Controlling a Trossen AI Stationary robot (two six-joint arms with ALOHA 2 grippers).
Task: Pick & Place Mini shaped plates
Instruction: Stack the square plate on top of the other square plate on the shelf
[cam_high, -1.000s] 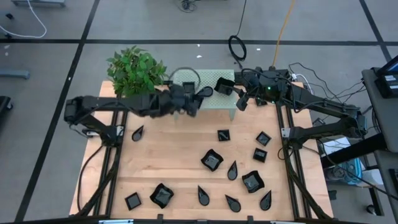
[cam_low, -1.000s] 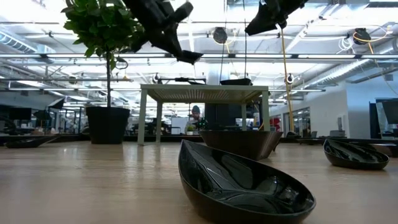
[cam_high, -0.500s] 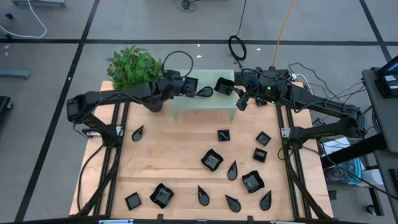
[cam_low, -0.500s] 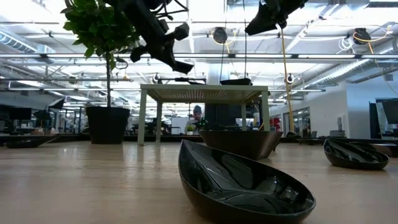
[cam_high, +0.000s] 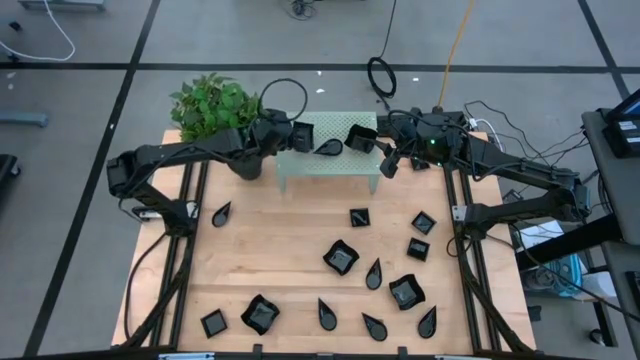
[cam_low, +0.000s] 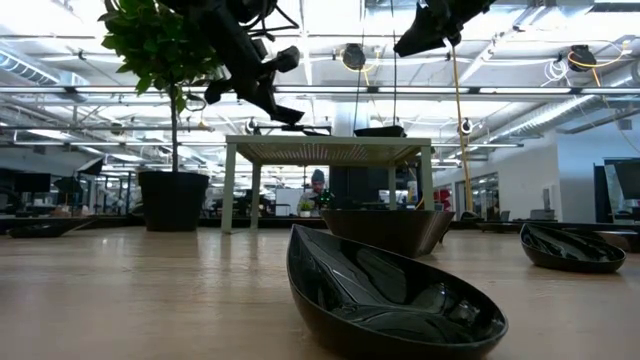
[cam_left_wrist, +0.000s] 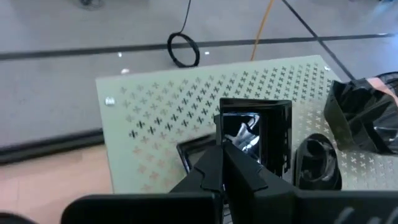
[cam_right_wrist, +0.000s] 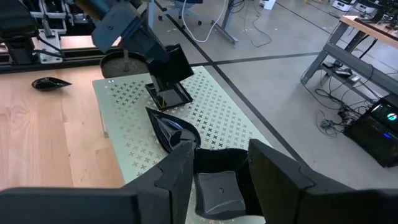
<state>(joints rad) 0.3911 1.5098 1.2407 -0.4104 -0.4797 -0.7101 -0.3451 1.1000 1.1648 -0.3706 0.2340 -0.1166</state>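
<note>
A pale green perforated stand (cam_high: 345, 168) sits at the table's far edge. My left gripper (cam_high: 303, 138) hovers over its left part, shut on a small black square plate (cam_right_wrist: 175, 62). Below it a flat square plate (cam_right_wrist: 168, 96) lies on the stand, with a teardrop plate (cam_high: 328, 147) beside it. My right gripper (cam_right_wrist: 221, 152) is open above the stand's right part. Its fingers stand on either side of a wavy-edged plate (cam_right_wrist: 217, 186) resting on the stand, well clear of it in the low view. Several more black plates (cam_high: 342, 258) lie on the wooden table. My left gripper pinches the square plate between its two fingers at the plate's lower edge (cam_left_wrist: 239, 149). The fingers (cam_left_wrist: 211, 171) come from the table's left, slanting down. The plate stands tilted almost on edge, lifted clear just above the stand's top (cam_low: 330, 142).
A leafy plant in a dark pot (cam_high: 215, 110) stands at the far left corner, close behind my left arm. Squares, teardrops and wavy plates are scattered over the table's near and right parts; a teardrop (cam_low: 390, 290) lies close to the low camera. Bare wood (cam_high: 270, 230) shows left of centre.
My left arm has swung toward the far edge. Its gripper has drawn slightly left and come down toward the stand's top, keeping the square plate in its hold. The right arm has stayed still.
</note>
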